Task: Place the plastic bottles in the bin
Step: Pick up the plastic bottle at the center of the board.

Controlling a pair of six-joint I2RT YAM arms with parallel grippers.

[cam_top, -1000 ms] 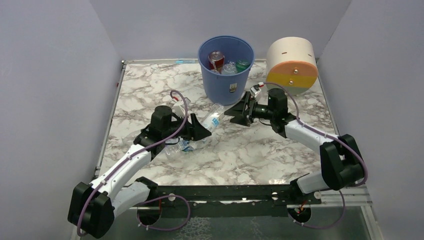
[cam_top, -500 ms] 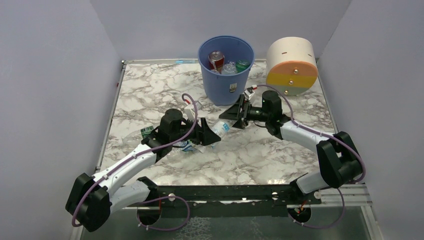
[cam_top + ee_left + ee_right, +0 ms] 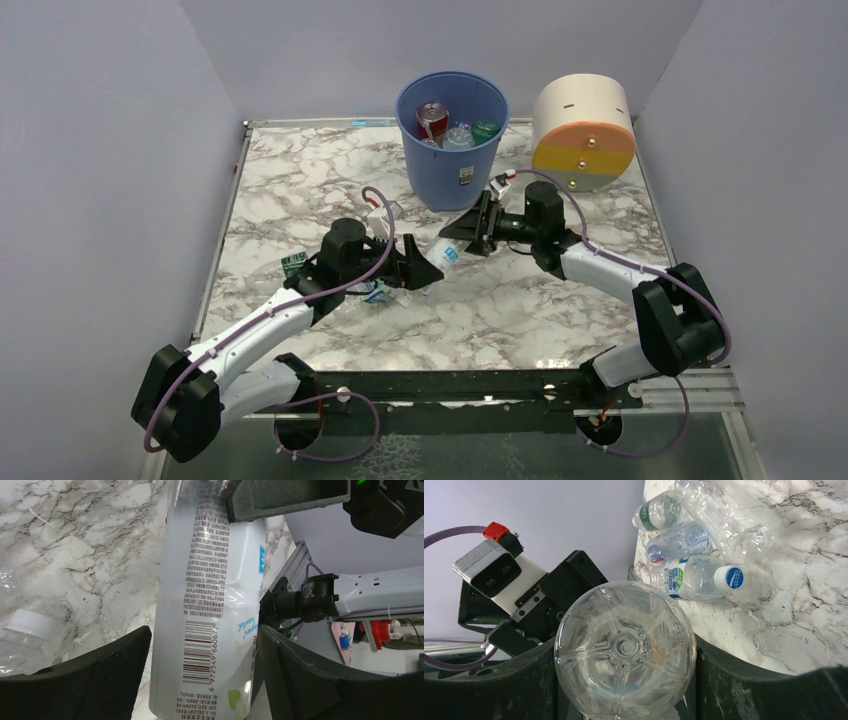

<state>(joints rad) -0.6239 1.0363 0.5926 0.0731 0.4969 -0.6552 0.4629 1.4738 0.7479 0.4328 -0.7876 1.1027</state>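
Clear thin-walled plastic bottle (image 3: pixel 625 647), round ribbed base.

Left wrist view: labelled bottle (image 3: pixel 210 580) carried a barcode (image 3: pixel 198 652) with the digits 6 972549 660677 beside it — the only clean read. The dense small print above it was too fine to make out, same for the blue cursive script on the label's right side. Right wrist view: white-capped bottle (image 3: pixel 696 577) had a round blue logo on its cap (image 3: pixel 734 578), wording illegible. Sticker (image 3: pixel 466 176) on the bin (image 3: pixel 430 170) — too small to read.
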